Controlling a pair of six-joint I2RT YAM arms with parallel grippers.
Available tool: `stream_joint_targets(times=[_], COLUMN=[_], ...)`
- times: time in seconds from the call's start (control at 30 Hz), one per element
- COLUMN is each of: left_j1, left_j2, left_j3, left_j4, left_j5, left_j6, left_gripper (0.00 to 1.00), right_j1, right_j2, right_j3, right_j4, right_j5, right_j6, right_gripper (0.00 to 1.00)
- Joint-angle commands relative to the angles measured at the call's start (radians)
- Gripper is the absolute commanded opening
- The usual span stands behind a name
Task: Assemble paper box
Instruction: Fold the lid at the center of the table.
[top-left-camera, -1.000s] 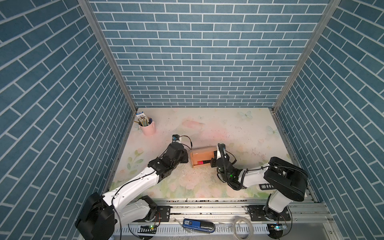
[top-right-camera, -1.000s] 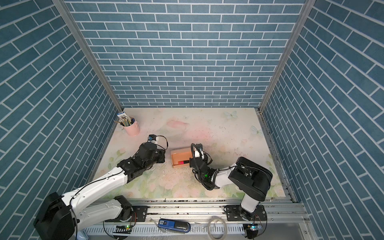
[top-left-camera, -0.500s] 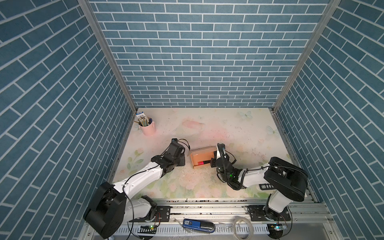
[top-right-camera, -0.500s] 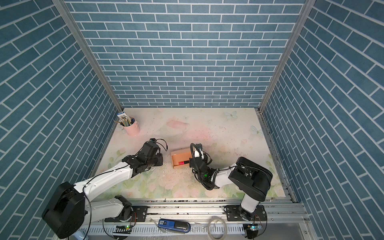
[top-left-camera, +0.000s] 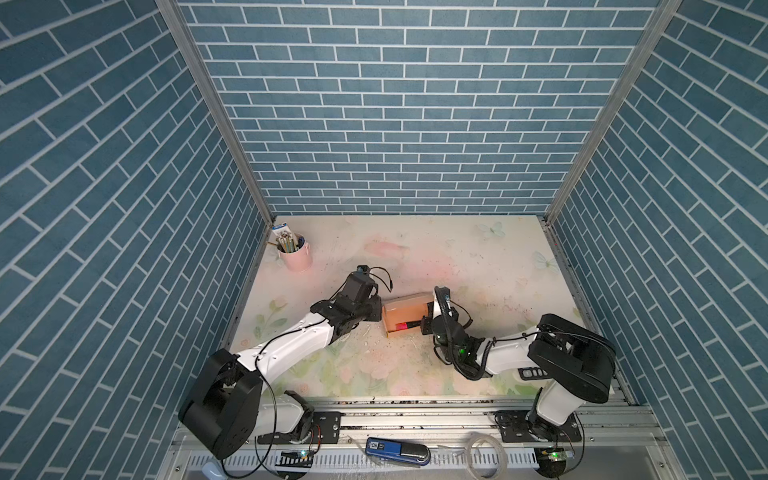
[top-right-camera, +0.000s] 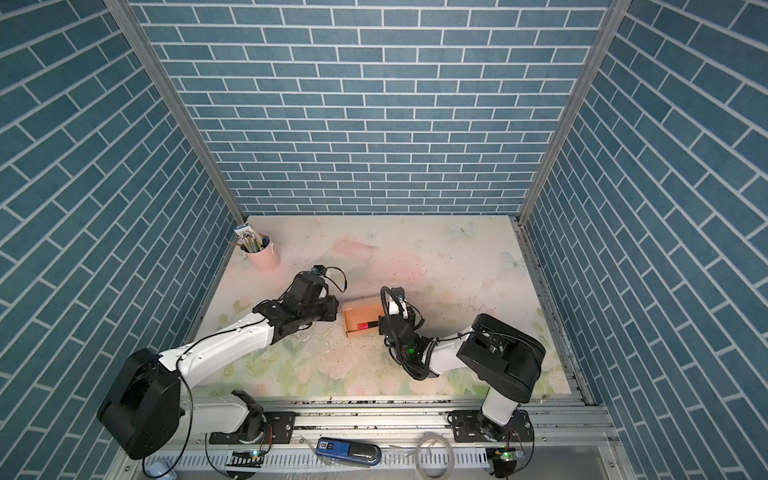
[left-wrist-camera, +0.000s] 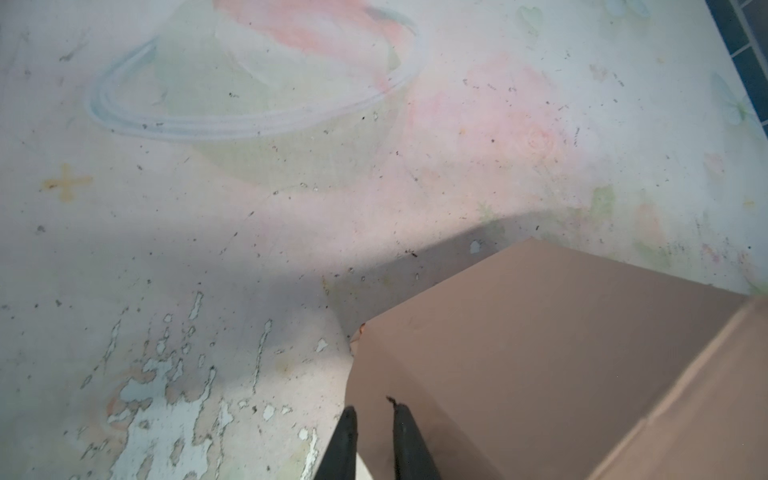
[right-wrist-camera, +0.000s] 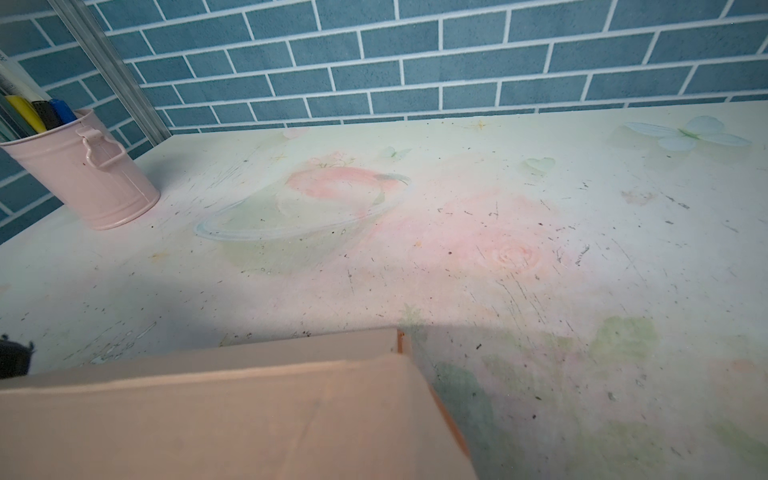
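Mid-table, the paper box (top-left-camera: 405, 309) lies folded between my two grippers, apparently braced end to end so it cannot slide. My left gripper (left-wrist-camera: 371, 419), jaws a narrow gap apart, straddles the box's left edge; whether it pinches the card I cannot tell. My right gripper (top-left-camera: 427, 323), clenched, butts against the right end, likely steadying it.

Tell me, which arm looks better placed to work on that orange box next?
Probably the left. The left gripper has its narrowly parted tips at one end of the paper box, free to press it. The right gripper is shut at the opposite end, seemingly bracing.
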Motion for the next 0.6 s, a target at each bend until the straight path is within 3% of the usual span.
stream_joint_targets(times=[0.0, 0.37, 0.57], left_j1=[-0.028, -0.081, -0.03], left_j2=[0.02, 0.049, -0.072], left_j3=[0.027, 0.119, 0.075], left_j4=[-0.008, -0.095, -0.185], left_j5=[-0.005, -0.072, -0.125], left_j6=[0.011, -0.026, 0.006], left_gripper=[0.2, 0.2, 0.21], right_j1=[0.005, 0.004, 0.004], right_j2=[-0.002, -0.045, -0.056], right_j3=[0.006, 0.063, 0.089], right_j4=[-0.078, -0.205, -0.265], right_j5=[0.011, 0.024, 0.021], right_j6=[-0.011, 0.013, 0.015], right_gripper=[0.0, 0.0, 0.0])
